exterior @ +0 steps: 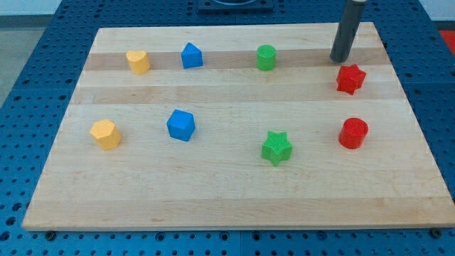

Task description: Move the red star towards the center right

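Observation:
The red star (pixel 350 78) lies near the view's right edge of the wooden board (pixel 227 192), in its upper part. My tip (pixel 340 60) rests on the board just above and slightly left of the red star, a small gap apart. A red cylinder (pixel 352 133) stands below the star, at the right side.
A green cylinder (pixel 266 57) is at the top middle, a green star (pixel 276 147) at the lower middle. A blue house-shaped block (pixel 191 55) and a yellow heart (pixel 138 62) sit at the top left. A blue block (pixel 180 125) and a yellow block (pixel 105 134) sit at the left.

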{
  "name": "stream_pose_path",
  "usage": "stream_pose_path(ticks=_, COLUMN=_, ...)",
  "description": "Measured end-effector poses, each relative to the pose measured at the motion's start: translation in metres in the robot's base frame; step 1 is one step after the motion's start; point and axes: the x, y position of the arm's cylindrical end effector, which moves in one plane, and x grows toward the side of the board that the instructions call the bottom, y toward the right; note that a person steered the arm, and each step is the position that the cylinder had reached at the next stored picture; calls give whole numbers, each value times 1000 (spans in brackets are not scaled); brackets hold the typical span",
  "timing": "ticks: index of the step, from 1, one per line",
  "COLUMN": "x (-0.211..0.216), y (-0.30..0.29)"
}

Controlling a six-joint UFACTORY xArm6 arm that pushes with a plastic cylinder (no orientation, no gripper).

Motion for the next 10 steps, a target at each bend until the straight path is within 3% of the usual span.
stream_pose_path(ticks=3, x=43, y=0)
stream_pose_path(ticks=5, x=43, y=0)
stream_pose_path(ticks=6, x=70, y=0)
stream_pose_path(ticks=8, x=22, y=24)
stream_pose_path(ticks=10, x=37, y=53)
